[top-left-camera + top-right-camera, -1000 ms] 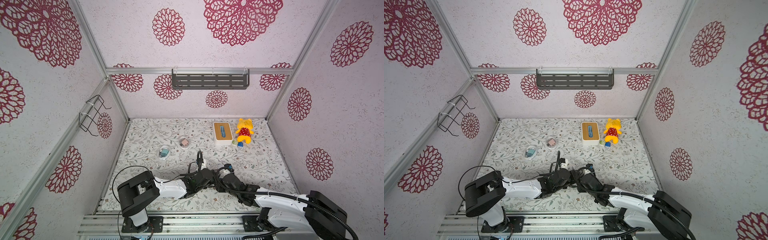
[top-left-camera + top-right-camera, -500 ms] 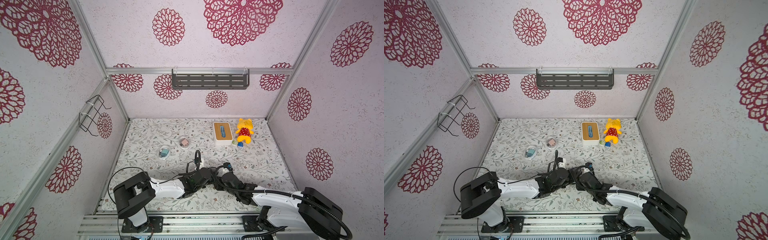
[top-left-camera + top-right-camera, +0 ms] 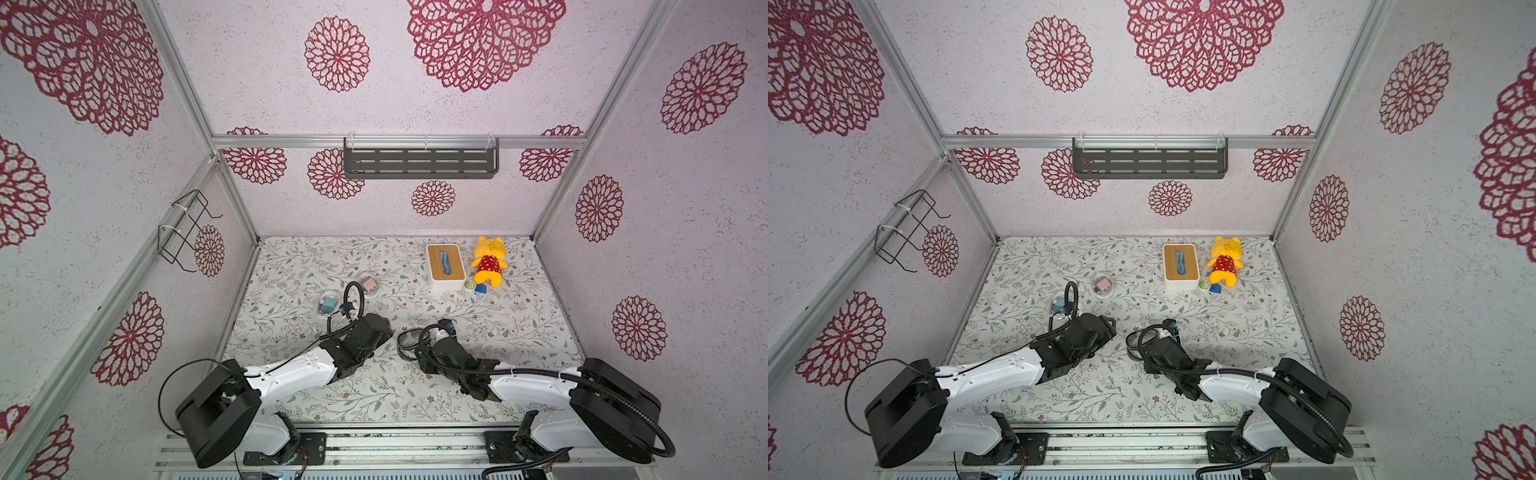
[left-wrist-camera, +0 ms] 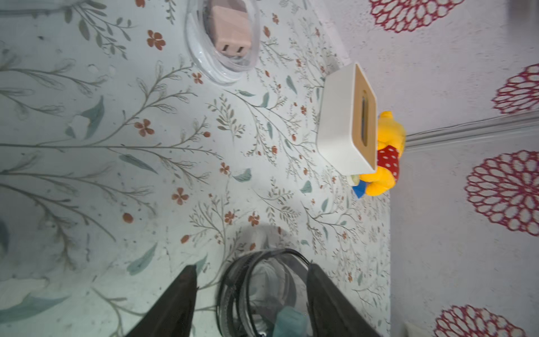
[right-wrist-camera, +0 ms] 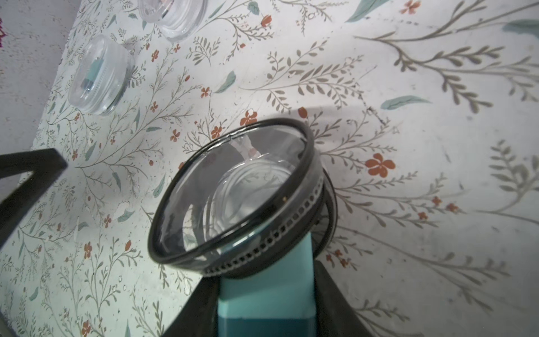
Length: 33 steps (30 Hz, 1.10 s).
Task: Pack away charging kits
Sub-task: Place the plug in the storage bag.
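A teal cube charger (image 5: 265, 291) sits between the jaws of my right gripper (image 5: 262, 277), which is shut on it. Its far end is tucked under the tilted, black-rimmed lid of an open clear case (image 5: 233, 189). That case (image 3: 409, 343) lies mid-table between both arms in both top views. My left gripper (image 4: 252, 265) is open, and its fingers (image 4: 180, 300) are above the table to the left of the case, clear of it. Farther back lie two more clear cases, one with a pink charger (image 3: 369, 284) and one with a teal charger (image 3: 328, 304).
A white box with a wooden top (image 3: 445, 266), a yellow plush (image 3: 488, 262) and a small blue block (image 3: 481, 288) stand at the back right. A grey shelf (image 3: 419, 164) hangs on the back wall and a wire basket (image 3: 187, 232) on the left wall.
My left gripper has opened, let go of the case and drawn back to the left. The right gripper stays where it was, still shut on the teal charger.
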Each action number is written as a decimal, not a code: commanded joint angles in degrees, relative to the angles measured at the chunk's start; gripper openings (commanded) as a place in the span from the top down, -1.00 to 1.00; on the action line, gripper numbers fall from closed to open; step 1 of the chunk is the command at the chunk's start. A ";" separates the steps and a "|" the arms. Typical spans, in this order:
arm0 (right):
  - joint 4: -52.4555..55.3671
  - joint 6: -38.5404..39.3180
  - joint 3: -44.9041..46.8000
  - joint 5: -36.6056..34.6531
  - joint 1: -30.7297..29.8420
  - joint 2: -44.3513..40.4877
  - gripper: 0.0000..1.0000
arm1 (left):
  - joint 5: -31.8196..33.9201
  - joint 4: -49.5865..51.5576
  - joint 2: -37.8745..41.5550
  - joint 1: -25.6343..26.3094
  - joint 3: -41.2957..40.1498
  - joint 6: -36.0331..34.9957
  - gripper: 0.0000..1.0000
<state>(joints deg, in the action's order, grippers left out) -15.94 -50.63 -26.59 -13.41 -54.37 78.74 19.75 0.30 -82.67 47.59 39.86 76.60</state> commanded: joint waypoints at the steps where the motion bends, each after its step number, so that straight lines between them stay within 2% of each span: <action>1: -2.79 -1.21 -1.53 -0.95 0.82 1.00 0.20 | -2.20 1.89 -5.74 -0.35 4.91 -4.28 -0.25; 8: -2.91 -1.25 -1.89 -0.81 1.85 1.87 0.19 | -7.29 -0.76 -17.82 -3.38 12.16 -6.78 -0.17; 12: -2.88 -1.49 -1.71 -0.85 2.80 1.59 0.19 | -9.09 -1.11 -20.24 -3.26 14.19 -8.13 -0.10; 20: -4.03 -1.93 -2.98 0.05 3.38 3.78 0.19 | -14.85 -9.55 -25.92 -3.25 13.87 -7.99 -0.04; 27: -3.73 -2.99 -4.43 -0.33 3.83 4.74 0.18 | -17.72 -14.94 -26.77 -2.84 11.86 -5.86 0.01; 33: -4.20 -5.11 -4.60 -0.61 4.19 5.01 0.16 | -16.72 -17.73 -25.65 0.71 10.77 -3.80 0.03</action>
<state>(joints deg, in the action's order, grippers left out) -18.61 -53.63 -29.50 -13.26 -50.57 83.57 3.75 -15.57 -108.53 46.09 51.42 71.48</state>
